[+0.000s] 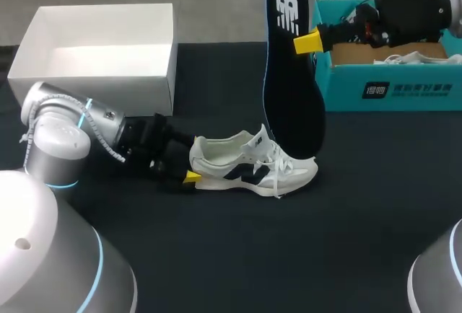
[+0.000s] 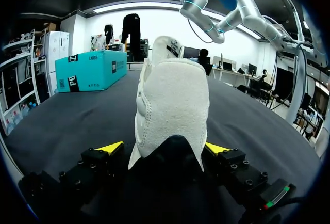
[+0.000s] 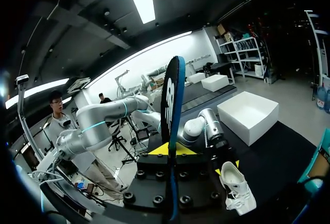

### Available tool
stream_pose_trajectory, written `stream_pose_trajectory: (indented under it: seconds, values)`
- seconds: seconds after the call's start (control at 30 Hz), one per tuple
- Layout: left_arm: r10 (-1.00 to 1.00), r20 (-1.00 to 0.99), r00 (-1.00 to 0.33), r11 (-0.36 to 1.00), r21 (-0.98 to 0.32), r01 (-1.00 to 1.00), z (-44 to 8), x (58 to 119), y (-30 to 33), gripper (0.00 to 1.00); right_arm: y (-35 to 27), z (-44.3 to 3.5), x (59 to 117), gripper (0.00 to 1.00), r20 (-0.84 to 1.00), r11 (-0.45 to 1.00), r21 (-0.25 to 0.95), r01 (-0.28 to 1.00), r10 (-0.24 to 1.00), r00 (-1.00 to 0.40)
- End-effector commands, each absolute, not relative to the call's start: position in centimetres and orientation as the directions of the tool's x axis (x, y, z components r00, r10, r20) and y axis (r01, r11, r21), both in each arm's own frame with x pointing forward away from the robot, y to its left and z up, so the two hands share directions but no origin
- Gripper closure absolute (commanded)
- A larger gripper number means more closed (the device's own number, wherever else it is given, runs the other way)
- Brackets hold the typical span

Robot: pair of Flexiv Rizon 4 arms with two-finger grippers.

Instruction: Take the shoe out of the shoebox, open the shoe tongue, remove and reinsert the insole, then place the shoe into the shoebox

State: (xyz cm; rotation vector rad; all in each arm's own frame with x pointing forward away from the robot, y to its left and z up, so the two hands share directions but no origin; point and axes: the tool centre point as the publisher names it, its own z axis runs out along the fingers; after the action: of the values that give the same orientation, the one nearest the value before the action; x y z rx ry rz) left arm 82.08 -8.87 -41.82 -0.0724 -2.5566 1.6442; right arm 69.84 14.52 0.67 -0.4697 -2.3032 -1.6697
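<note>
**Insole out and held over the shoe, ready to go back in**

Closest to me, the left gripper (image 2: 164, 152) lies low on the tabletop (image 1: 289, 255) at the shoe's heel. The white shoe (image 1: 253, 167) stands upright on its sole, and its heel sits between the two yellow tips. Both fingers look pressed against it, one from each side, so I take it to be clamped and steadied.

Just beyond the shoe's toe end, the dark insole (image 1: 292, 89) stands nearly on end, its lower tip high above the shoe. The tip does not touch the shoe. The right gripper (image 3: 170, 150) pinches the insole's upper end, one yellow tip on each face.

Further back from the shoe, an open white box (image 1: 94, 78) stands off beyond the heel side, well apart. A teal box (image 1: 393, 89) stands beyond the toe side. The white one is empty, and the teal one seems the likelier shoebox.

By my reckoning this is the remove-and-reinsert step: the shoe is out of its box and the insole is out of the shoe. Next, the right arm needs to tilt the insole and feed its lower tip into the shoe's opening towards the toe. The left gripper should hold the heel firm meanwhile, or the shoe may slide or tip.
</note>
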Motion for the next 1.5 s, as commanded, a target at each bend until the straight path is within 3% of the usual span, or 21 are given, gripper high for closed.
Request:
stream_pose_trajectory:
  seconds: [0.03,0.23,0.83,1.27,1.5]
  values:
    - [0.095,0.06,-0.994,0.418,-0.908,-0.015,-41.7,82.1,-8.8,0.0,14.7,0.6,70.0,1.0,0.39,0.291,0.867,0.405,0.108,-0.914]
    - [0.095,0.06,-0.994,0.418,-0.908,-0.015,-41.7,82.1,-8.8,0.0,14.7,0.6,70.0,1.0,0.39,0.291,0.867,0.405,0.108,-0.914]
    - [0.072,0.012,-0.997,0.626,-0.779,0.036,-38.4,80.7,-8.6,0.0,14.7,0.6,70.0,1.0,0.39,0.291,0.867,0.405,0.108,-0.914]
    - [0.069,0.008,-0.998,0.629,-0.777,0.038,-38.2,80.8,-8.6,0.0,14.7,0.6,70.0,1.0,0.39,0.291,0.867,0.405,0.108,-0.914]
    - [0.06,-0.001,-0.998,0.756,-0.653,0.046,-36.6,80.6,-8.8,0.0,14.7,0.6,70.0,1.0,0.39,0.291,0.867,0.405,0.108,-0.914]
